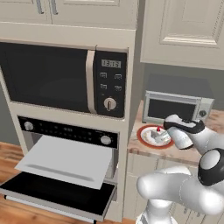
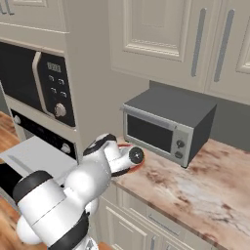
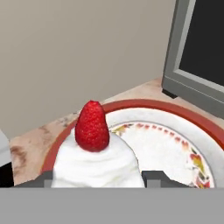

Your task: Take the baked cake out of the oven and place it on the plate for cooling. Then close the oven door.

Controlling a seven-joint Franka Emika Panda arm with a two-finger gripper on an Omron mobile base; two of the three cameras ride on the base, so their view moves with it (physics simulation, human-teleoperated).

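- Left base view: arm bent at elbow, reaching fwd over counter (image 1: 175,153); gripper (image 1: 162,131) at the plate (image 1: 144,139).
- Hand view: fingers (image 3: 154,177) straddle the baked cake (image 3: 94,153) on plate.
- 1 cake, 1 plate, 1 toaster oven (image 2: 166,128), 1 microwave (image 1: 65,78).
- Oven door (image 1: 57,194) down, open.

Even, soft rendered light throughout, faint shadows, no glare, with slightly coarse, blurry edges.
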